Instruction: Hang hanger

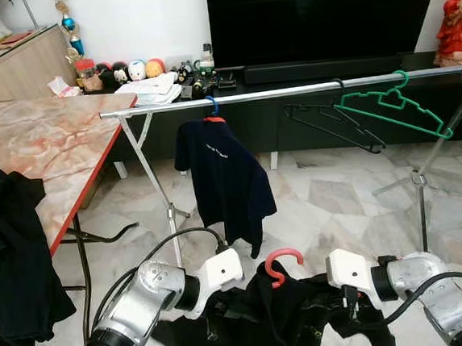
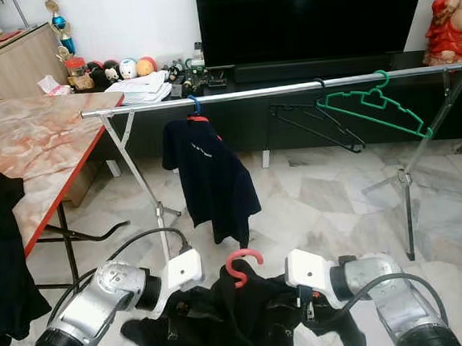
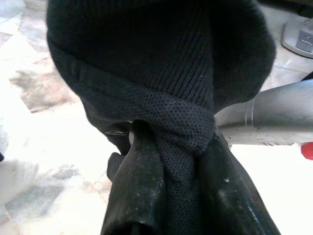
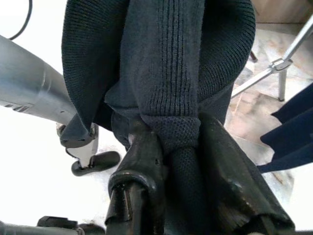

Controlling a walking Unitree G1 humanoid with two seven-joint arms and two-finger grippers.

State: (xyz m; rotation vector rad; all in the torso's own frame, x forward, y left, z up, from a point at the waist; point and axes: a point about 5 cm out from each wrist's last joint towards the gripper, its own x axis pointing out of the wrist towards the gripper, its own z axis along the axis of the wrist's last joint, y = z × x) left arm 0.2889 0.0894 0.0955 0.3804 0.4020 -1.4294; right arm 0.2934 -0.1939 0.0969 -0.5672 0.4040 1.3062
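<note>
The black shirt (image 1: 284, 314) on its red hanger (image 1: 281, 263) hangs low between the arms, below the rail (image 1: 289, 91). Left claw (image 3: 171, 161) and right claw (image 4: 178, 161) each pinch a fold of knit shut. It looks light, limp and likely to slip; steering by the stiff hook seems safer

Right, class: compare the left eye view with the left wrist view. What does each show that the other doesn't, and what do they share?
Left eye view alone: the metal rail carrying a navy shirt on a blue hanger, an empty black hanger and a green hanger; the marble table; and the red hanger hook rising from the garment between both arms.

Left wrist view alone: the left end effector closed on a bunched fold of knit fabric.

Shared: the black garment and the pale marble floor.
</note>
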